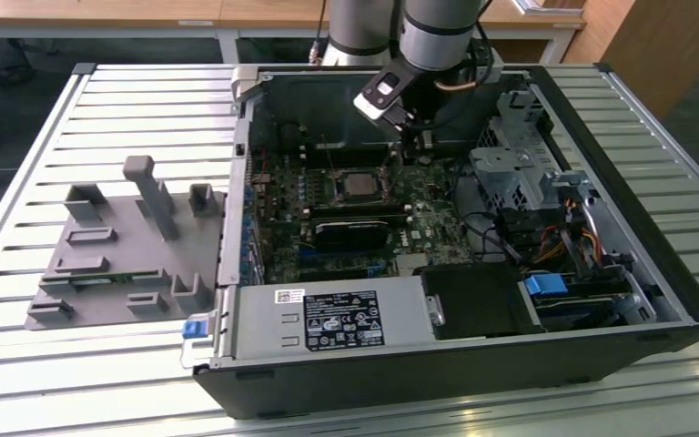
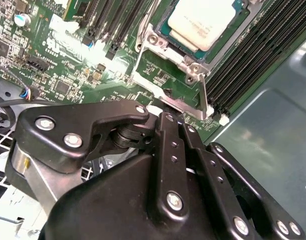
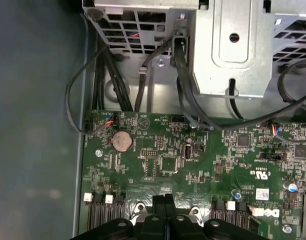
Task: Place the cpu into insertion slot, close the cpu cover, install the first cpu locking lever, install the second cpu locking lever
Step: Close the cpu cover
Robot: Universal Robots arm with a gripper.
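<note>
You have open room straight above the small square silver-topped cpu (image 1: 359,185). To the exterior view's right of the cpu, the grey perforated metal drive cage (image 1: 510,177) and its black cables (image 3: 179,60) crowd in. Beyond the cpu in that view stands the dark case wall (image 1: 313,105); nearer than it lies the long black rectangular module (image 1: 352,231).

Chip (image 2: 200,22) with dull pale metal top, bright silvery metal cover frame (image 2: 189,61), glossy green circuit board (image 3: 193,160), matt black gripper (image 2: 168,119) with shiny screws (image 2: 174,201), ribbed grey metal table (image 1: 95,109), matt grey plastic holder (image 1: 119,264).

Grey fixture (image 1: 106,273) on slatted table (image 1: 143,100), beside open case (image 1: 447,382).
</note>
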